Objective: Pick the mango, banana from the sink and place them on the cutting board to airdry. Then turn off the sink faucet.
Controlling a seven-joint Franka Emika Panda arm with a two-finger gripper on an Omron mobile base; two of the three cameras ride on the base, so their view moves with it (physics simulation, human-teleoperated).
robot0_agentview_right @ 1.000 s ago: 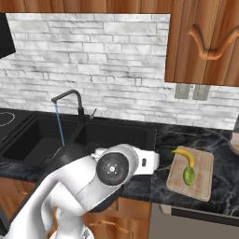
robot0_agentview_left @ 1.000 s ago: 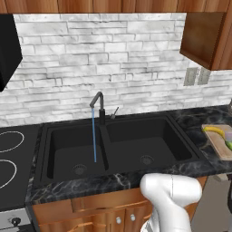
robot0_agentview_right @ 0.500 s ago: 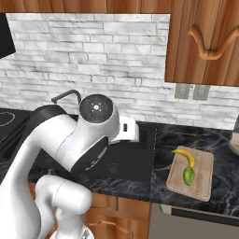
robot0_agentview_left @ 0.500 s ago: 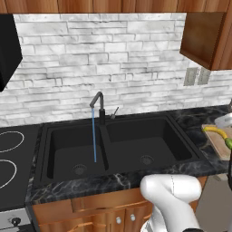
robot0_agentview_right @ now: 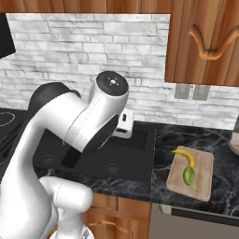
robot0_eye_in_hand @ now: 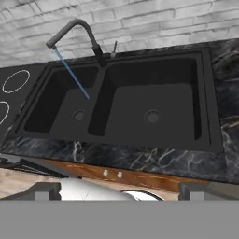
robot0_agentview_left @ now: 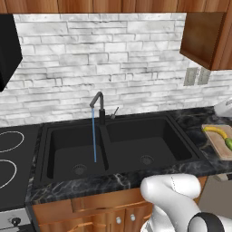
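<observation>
The banana (robot0_agentview_right: 184, 154) and the mango (robot0_agentview_right: 188, 175) lie side by side on the cutting board (robot0_agentview_right: 201, 179), on the counter right of the sink (robot0_agentview_right: 126, 154). At the right edge of the left base view the banana (robot0_agentview_left: 215, 131) and cutting board (robot0_agentview_left: 218, 142) show again. Both basins of the sink (robot0_eye_in_hand: 154, 100) hold no fruit. Water runs from the sink faucet (robot0_eye_in_hand: 74, 31) into the left basin, and its thin lever (robot0_eye_in_hand: 114, 48) stands at the base. My gripper (robot0_eye_in_hand: 120, 190) hangs open in front of the counter, holding nothing.
Stove burners (robot0_agentview_left: 8, 154) sit left of the sink. A wall outlet (robot0_agentview_left: 197, 76) and an upper cabinet (robot0_agentview_left: 206, 34) are at the right. The pale shape behind the board in the left base view is part of my gripper hand. My raised arm (robot0_agentview_right: 88, 116) covers the sink's left part in the right base view.
The arm has swung up from low in front of the counter, its elbow now high over the sink edge. Fruit, board and running water are unchanged.
</observation>
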